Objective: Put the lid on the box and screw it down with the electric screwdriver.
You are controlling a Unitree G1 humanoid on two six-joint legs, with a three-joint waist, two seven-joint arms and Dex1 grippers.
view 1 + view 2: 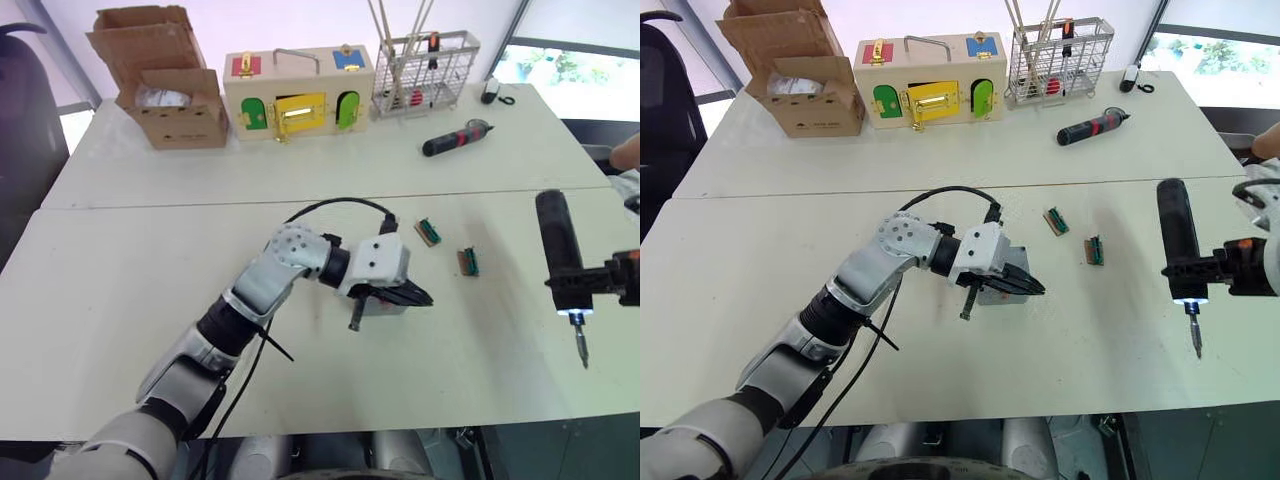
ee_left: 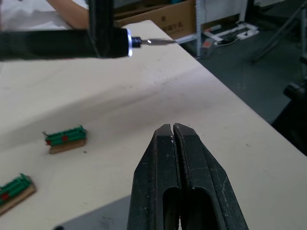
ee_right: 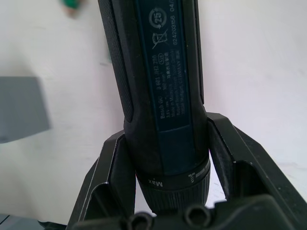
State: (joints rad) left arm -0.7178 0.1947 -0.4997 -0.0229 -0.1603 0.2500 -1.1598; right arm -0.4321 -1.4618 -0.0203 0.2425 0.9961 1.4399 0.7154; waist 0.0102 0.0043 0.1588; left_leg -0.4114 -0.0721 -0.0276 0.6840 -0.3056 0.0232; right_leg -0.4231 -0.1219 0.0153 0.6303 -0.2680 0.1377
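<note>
Grey plastic is about all you get of the box (image 1: 992, 292), since the left claw (image 1: 1025, 287) sits right on top of it near the middle of the white bench (image 1: 140, 290), fingers pinched together with nothing between them. From the left wrist view the two black fingers (image 2: 184, 191) are pressed tight against each other, and a bit of grey surface (image 2: 103, 218) shows just under them. Can't tell whether the lid is on there or not, the claw hides it.

Over on the robot's right, the right claw (image 1: 1200, 270) is clamped around the electric screwdriver (image 1: 556, 245), holding it off the bench with the metal bit (image 1: 580, 345) pointing toward the near edge and a small light glowing at the nose. The right wrist view shows the fingers (image 3: 112, 177) hugging the dark barrel on both sides. It's well apart from the box.

Two little green connector blocks (image 1: 429, 231) (image 1: 468, 262) lie on the bench between the two claws. Further back there's a red-and-black screwdriver (image 1: 457, 138), a wire rack (image 1: 425, 72), a wooden box with coloured doors (image 1: 298, 95) and an open cardboard box (image 1: 165, 85).
</note>
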